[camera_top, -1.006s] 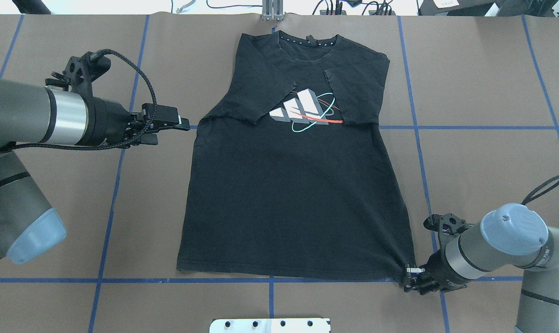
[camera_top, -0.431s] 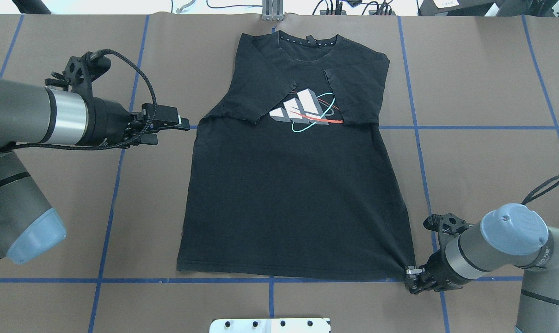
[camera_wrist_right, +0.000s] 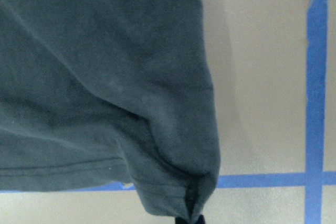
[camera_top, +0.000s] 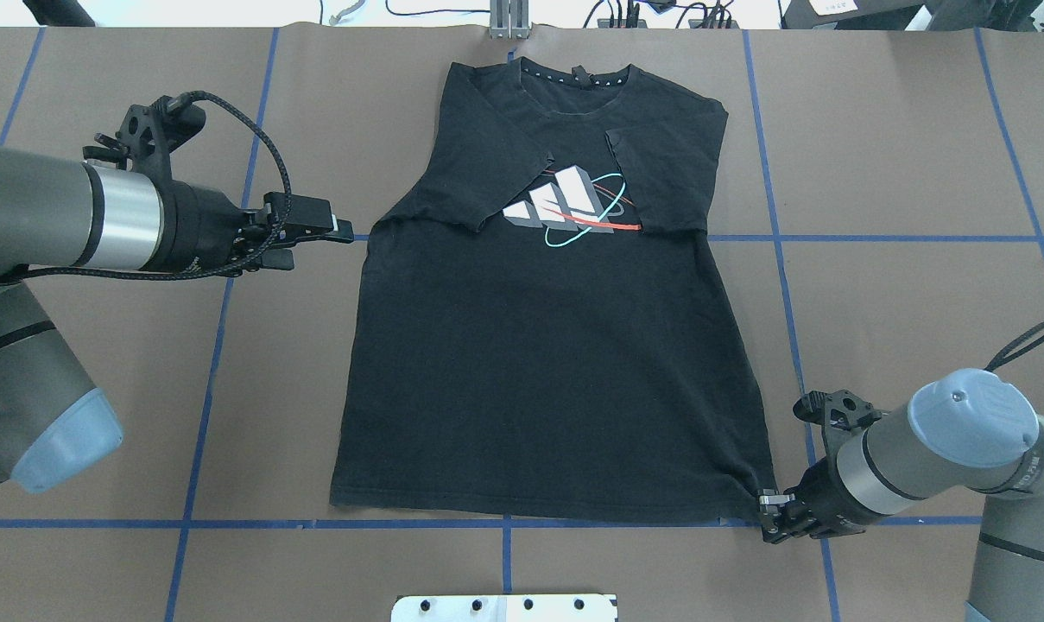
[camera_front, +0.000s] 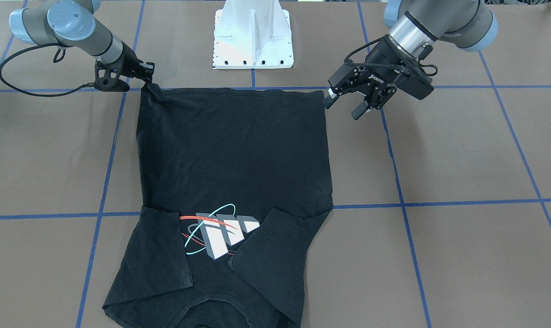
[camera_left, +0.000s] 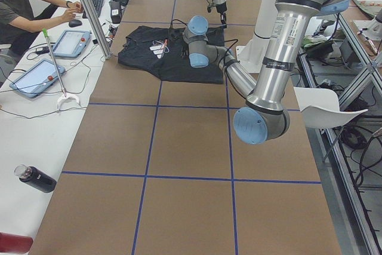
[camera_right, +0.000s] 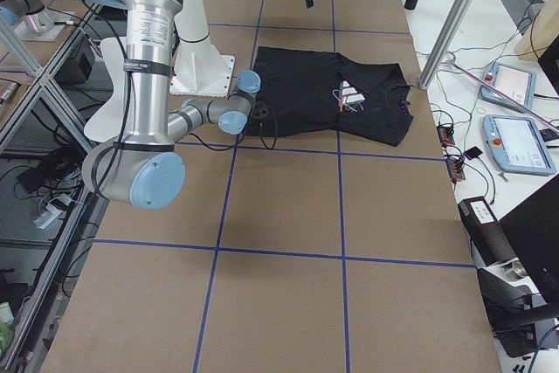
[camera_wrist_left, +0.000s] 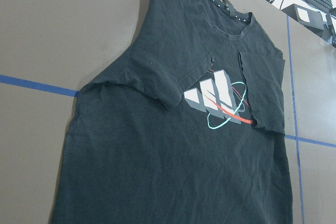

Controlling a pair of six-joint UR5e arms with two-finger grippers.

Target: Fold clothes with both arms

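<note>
The black T-shirt [camera_top: 539, 363] lies flat on the brown table with its print [camera_top: 573, 207] up, both sleeves folded in over the chest and the collar at the far edge. My right gripper [camera_top: 768, 511] is down at the hem's near right corner, shut on the cloth, which bunches into it [camera_wrist_right: 191, 203]; in the front-facing view this right gripper [camera_front: 146, 76] holds the hem corner at top left. My left gripper [camera_top: 325, 246] hovers open, just off the shirt's left edge near the sleeve. In the front-facing view the left gripper [camera_front: 343, 108] holds nothing. The left wrist view looks over the shirt [camera_wrist_left: 173, 150].
The white pedestal base [camera_front: 252, 36] stands at the near table edge behind the hem. Blue tape lines [camera_top: 219, 345] grid the brown table. A person [camera_left: 24, 10] sits at a side bench with tablets [camera_left: 36, 76] and a bottle [camera_left: 36, 178]. Cables [camera_top: 642, 13] lie along the far edge.
My right gripper's fingers have shut onto the hem corner, and its wrist has shifted slightly. The left arm and the shirt have stayed where they were.
</note>
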